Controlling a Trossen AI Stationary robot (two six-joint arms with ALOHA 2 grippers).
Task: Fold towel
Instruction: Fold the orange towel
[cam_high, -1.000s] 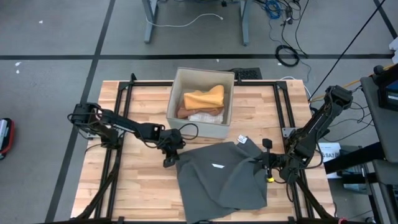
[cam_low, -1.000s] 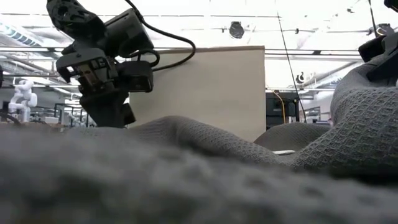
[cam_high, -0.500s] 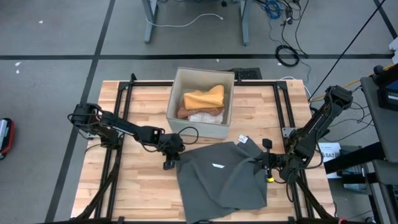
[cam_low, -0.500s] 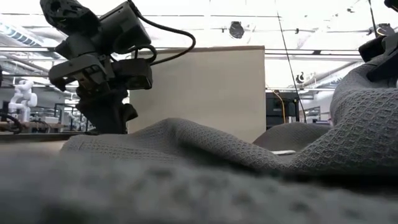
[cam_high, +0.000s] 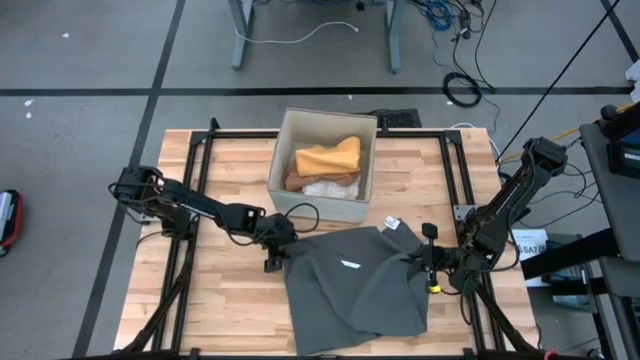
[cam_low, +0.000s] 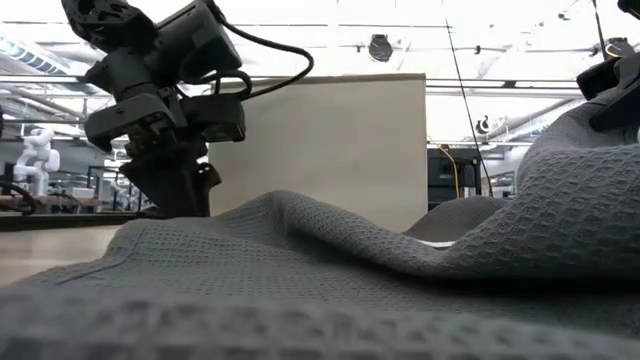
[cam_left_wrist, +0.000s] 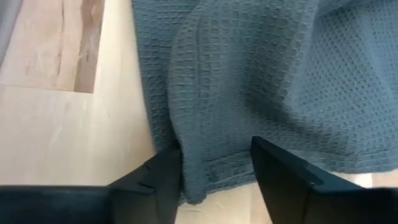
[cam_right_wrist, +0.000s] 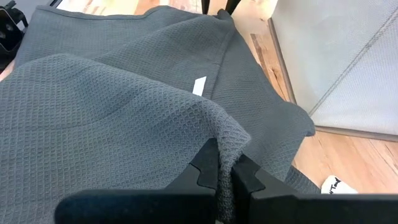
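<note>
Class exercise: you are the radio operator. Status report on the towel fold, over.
Left gripper open, straddling the grey waffle-weave towel's corner. Right gripper shut on a raised pinch of towel. Towel crumpled, not folded. Beige open box behind it, apart.

Box (cam_high: 322, 205) w/ orange, maybe white cloths (cam_high: 328, 158).

I see the towel (cam_high: 355, 285) as grey cloth with a rough waffle weave and a matt face; a small white label (cam_right_wrist: 199, 86) is sewn on it. Under it my table (cam_high: 220, 290) is pale wood with visible grain, smooth and faintly sheened. The fingers (cam_left_wrist: 283, 171) of my left gripper (cam_left_wrist: 214, 165) look like dark matt plastic. The box (cam_high: 323, 205) has flat, dull beige walls. Inside it lies an orange cloth (cam_high: 328, 158), soft and matt.
</note>
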